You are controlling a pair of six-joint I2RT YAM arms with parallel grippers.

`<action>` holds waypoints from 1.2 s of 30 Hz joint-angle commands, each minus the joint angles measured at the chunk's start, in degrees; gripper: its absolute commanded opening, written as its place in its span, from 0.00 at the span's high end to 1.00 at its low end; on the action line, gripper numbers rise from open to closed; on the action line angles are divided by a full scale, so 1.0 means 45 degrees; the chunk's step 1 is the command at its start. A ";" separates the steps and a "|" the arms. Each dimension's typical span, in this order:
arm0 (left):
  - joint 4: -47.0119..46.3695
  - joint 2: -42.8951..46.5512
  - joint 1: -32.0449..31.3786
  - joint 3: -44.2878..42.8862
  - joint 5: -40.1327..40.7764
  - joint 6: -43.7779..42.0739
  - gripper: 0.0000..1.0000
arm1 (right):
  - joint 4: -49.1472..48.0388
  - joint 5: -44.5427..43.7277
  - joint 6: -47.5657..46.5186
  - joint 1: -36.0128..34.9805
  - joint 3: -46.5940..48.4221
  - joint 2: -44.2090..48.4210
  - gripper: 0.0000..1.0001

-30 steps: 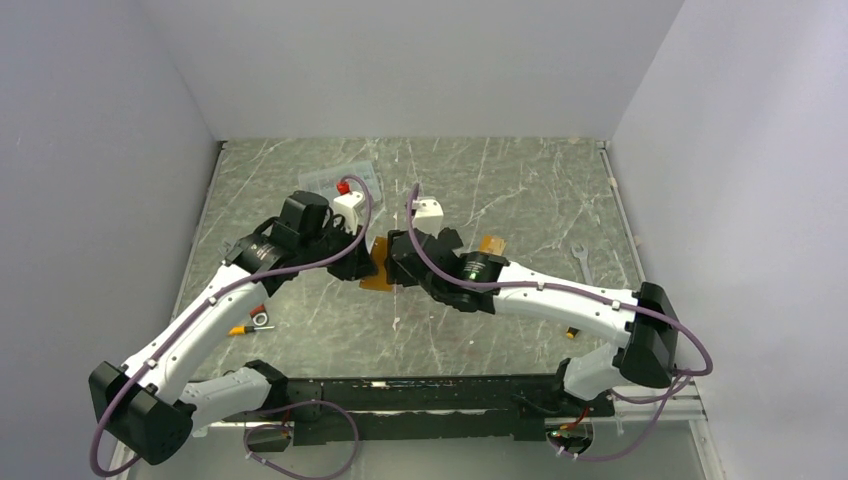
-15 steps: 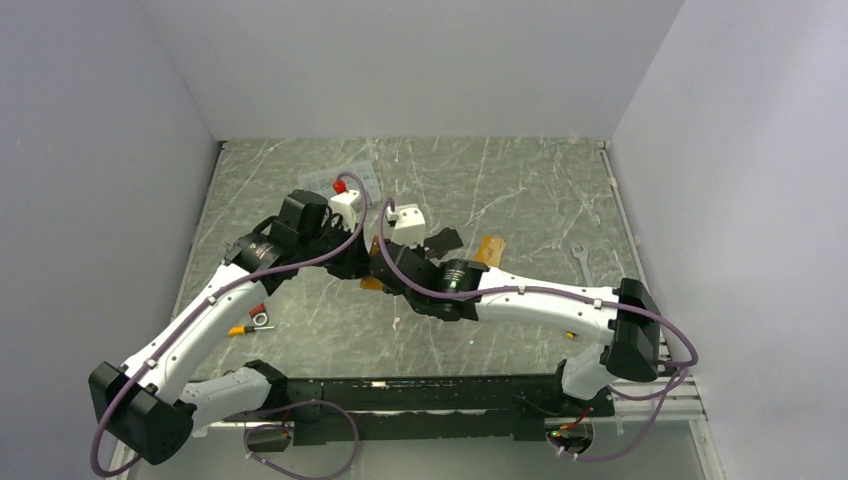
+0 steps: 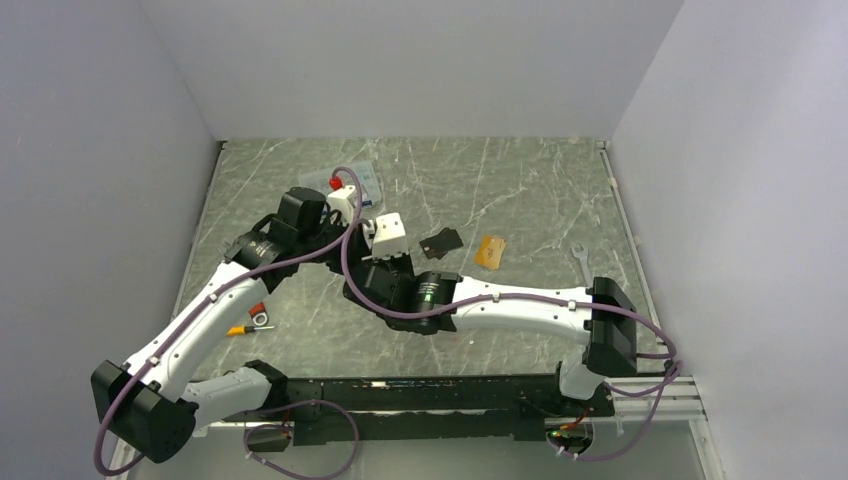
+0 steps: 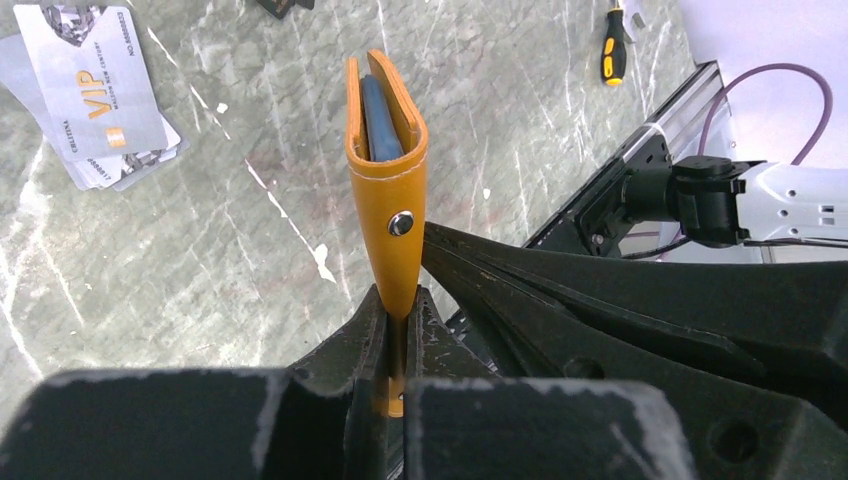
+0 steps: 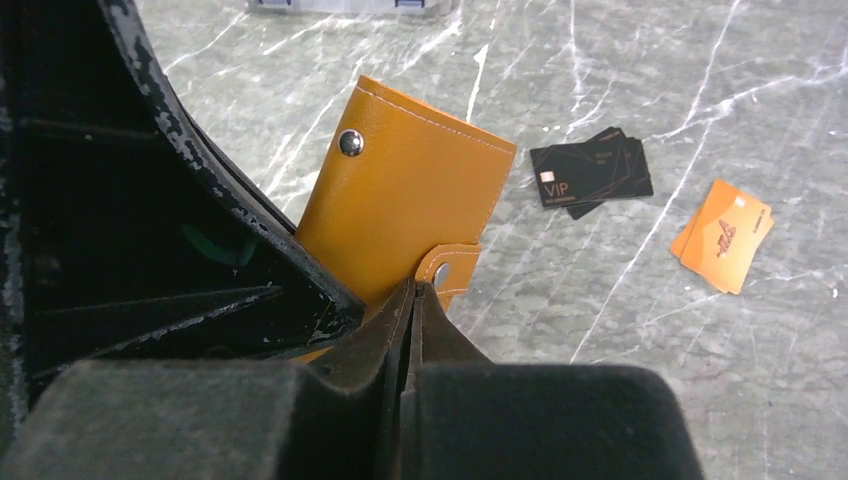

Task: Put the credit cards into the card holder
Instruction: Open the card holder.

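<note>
1. At the near edge of the table: one screwdriver, yellow-and-black handle, lying flat beside the rail.
2. Mid-table, left of centre: one wallet, orange, closed over and held on edge between the two arms. Its mouth is turned toward the left wrist camera, with blue-grey showing inside. There is a metal stud on one face.
3. Left gripper: jaws narrow, clamped on the wallet's lower edge, one finger on each face.
4. Right gripper: jaws pressed fully together, with the tips at the root of the wallet's tab. Whether any of the tab is nipped between them cannot be told.
5. Silver cards: a small fanned pile marked "VIP", face up and flat on the table. They lie apart from the wallet and show in the left wrist view only.
6. Beyond the wallet, to the right: black cards, a slightly fanned stack marked "VIP", flat on the table and clear of the wallet.
7. Further right: orange cards, two slightly offset, flat, near the black cards but not touching them.
8. Toward the right wall: one wrench, flat on the table, near the orange cards.
</note>
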State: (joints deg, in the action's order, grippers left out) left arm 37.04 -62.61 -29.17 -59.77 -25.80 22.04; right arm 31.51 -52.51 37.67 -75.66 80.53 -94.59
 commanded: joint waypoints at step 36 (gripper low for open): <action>-0.0477 0.0329 0.0285 -0.0255 -0.1343 -0.0085 1.00 | -0.2114 0.1170 0.1659 0.1298 -0.4974 0.6318 0.41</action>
State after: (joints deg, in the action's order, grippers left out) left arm 35.42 -61.65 -28.16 -59.13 -31.62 24.05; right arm 30.02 -56.97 47.72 -71.88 60.62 -74.28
